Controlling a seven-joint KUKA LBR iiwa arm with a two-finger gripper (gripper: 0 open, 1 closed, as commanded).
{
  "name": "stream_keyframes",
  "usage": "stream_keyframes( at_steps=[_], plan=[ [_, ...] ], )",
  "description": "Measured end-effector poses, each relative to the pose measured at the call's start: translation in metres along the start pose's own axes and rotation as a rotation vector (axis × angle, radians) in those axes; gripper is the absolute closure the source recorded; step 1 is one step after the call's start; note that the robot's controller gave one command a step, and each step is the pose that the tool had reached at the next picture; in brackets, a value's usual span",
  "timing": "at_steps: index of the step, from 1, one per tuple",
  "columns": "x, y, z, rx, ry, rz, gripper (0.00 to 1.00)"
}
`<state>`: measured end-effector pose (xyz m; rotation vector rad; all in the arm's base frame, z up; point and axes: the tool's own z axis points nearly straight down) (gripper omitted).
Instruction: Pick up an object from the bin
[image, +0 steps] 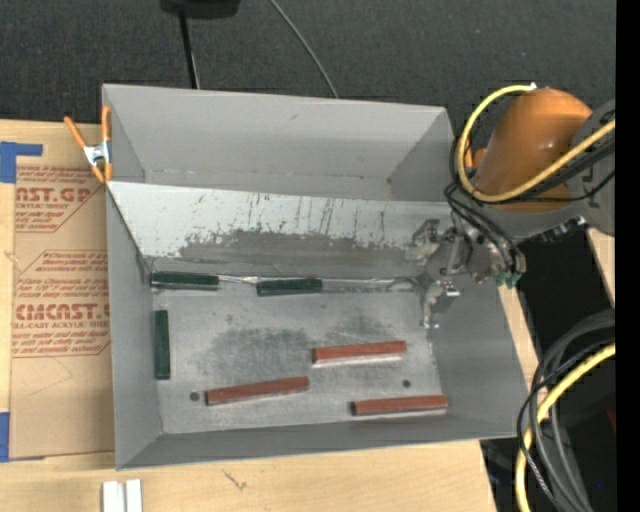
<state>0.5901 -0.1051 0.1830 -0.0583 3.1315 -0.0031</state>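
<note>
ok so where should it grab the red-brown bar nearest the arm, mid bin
Take the red-brown bar at its middle, from straight above, closing across its narrow width: it lies flat, with bare bin floor along both long sides.

The bin is plain grey metal. Its floor is worn into darker blotchy patches, with scratchy dark streaks on the back wall at 12 o'clock. Dark green stick at 10 o'clock, second green stick near 12, third green stick at 9. Reddish-brown stick at 4 has a pale edge; second brown stick at 7, third brown stick at 5. The gripper at 3 is silvery, under an orange cover looped with yellow cables.
</note>
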Motion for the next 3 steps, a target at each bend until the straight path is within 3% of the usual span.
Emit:
stream_keyframes(
  at_steps=[1, 2, 3],
  plan=[
    [0.056, -0.002, 0.108, 0.0, -0.004, -0.109, 1.0],
    [0.056, -0.002, 0.108, 0.001, -0.004, -0.109, 1.0],
    [0.056, -0.01, -0.024, -0.002, 0.006, -0.145, 1.0]
  ],
)
